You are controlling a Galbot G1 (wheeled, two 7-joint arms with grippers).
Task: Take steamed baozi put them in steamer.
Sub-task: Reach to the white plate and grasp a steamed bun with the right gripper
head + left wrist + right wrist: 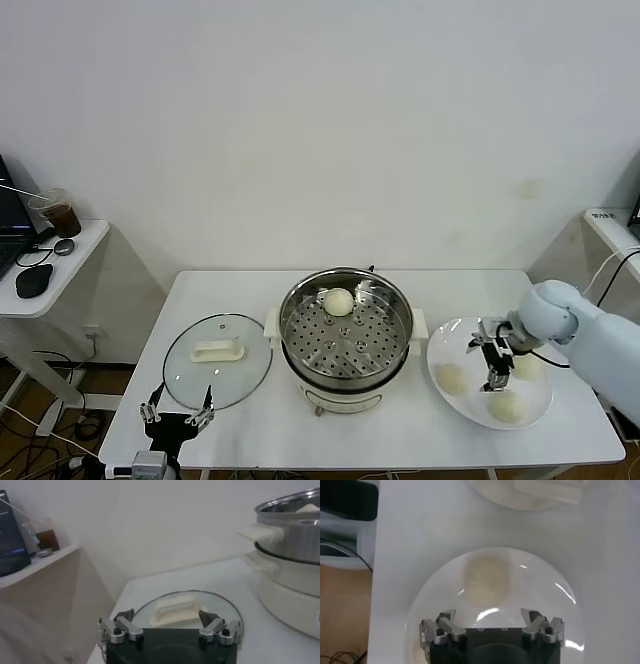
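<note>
The steamer (345,335) stands mid-table, a shiny steel pot with a perforated floor, and one pale baozi (339,301) lies at its far side. Three more baozi (451,377) (505,405) (527,366) lie on a white plate (440,350) to its right. My right gripper (495,368) hovers open over that plate, among the buns and holding nothing. In the right wrist view a baozi (486,578) lies on the plate (542,582) just beyond the open right gripper (488,616). My left gripper (178,415) waits open at the table's front left.
A round glass lid (217,360) with a white handle lies flat left of the steamer, just ahead of the left gripper (166,615). The steamer's side handle (255,531) sticks out toward the lid (220,605). A side table (60,265) with a cup stands far left.
</note>
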